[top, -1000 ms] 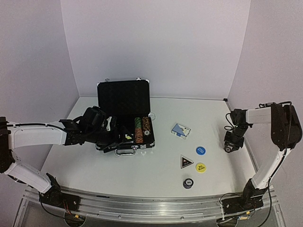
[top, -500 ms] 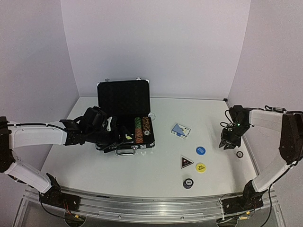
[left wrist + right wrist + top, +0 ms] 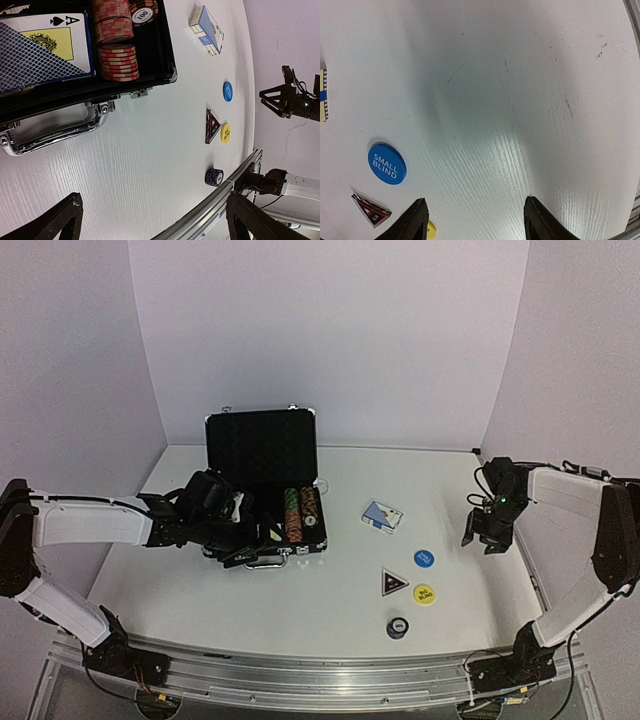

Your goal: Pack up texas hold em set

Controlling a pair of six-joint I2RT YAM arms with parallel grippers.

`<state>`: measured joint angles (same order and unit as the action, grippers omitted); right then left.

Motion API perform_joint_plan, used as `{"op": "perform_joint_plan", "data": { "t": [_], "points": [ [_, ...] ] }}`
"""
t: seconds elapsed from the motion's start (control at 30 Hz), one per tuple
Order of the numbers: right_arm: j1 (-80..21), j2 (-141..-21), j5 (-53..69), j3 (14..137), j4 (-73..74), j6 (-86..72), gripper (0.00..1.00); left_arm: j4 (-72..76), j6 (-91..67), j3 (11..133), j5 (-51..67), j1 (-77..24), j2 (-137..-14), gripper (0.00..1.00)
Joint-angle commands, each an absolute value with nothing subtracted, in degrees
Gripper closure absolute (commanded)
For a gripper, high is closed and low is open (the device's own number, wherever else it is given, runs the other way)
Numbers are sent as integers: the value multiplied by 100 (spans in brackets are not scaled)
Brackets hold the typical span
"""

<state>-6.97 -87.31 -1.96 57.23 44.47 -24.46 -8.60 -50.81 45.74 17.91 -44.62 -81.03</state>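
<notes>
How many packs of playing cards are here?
2. One pack lies inside the case beside the chips; the other pack lies on the table, right of the case. The left arm may hide more.

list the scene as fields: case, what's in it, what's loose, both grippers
case: open, lid upright, on the left half of the table
in case: rows of chips, blue deck
loose, right of case: loose deck, blue button, yellow button, triangle marker, chip stack
left gripper: open, empty, at the case's front
right gripper: open, empty, over bare table right of the blue button
</notes>
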Motion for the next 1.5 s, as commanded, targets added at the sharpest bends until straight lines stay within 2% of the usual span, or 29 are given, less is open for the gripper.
{"op": "perform_joint_plan", "data": {
  "t": [0.0, 0.3, 0.37, 0.5, 0.67, 0.73, 0.83, 1.17, 1.37, 1.47],
  "points": [
    [-712, -8710, -475, 5850, 4551, -2542, 29, -775, -4979, 4753, 1671, -4446, -8016, 0],
    [-764, -8236, 247, 5467, 4374, -2268, 6, -902, -4819, 4963, 1555, -4448, -8149, 0],
    [-1159, -7974, 242, 5360, 4358, -2172, 5, -921, -4804, 5012, 1569, -4445, -8220, 0],
    [-2557, -7512, 98, 5290, 4362, -2442, 4, -919, -4824, 5008, 1573, -4447, -8278, 0],
    [-4505, -7510, -496, 5329, 4408, -3095, 7, -934, -4882, 4913, 1482, -4451, -8255, 0],
    [-5314, -7885, -815, 5488, 4470, -3254, 8, -936, -4906, 4887, 1445, -4447, -8231, 0],
    [-5918, -8513, -1025, 5699, 4526, -3360, 9, -945, -4937, 4814, 1402, -4447, -8205, 0],
    [-6182, -9509, -1065, 5663, 4396, -3333, 17, -826, -5056, 4549, 1278, -4447, -7965, 0],
    [-6185, -9932, -418, 5559, 3986, -3105, 32, -930, -5028, 4650, 1163, -4445, -8075, 0],
    [-6180, -9915, -373, 5458, 3990, -3169, 35, -931, -5038, 4655, 1171, -4447, -8103, 0]
  ]
}}
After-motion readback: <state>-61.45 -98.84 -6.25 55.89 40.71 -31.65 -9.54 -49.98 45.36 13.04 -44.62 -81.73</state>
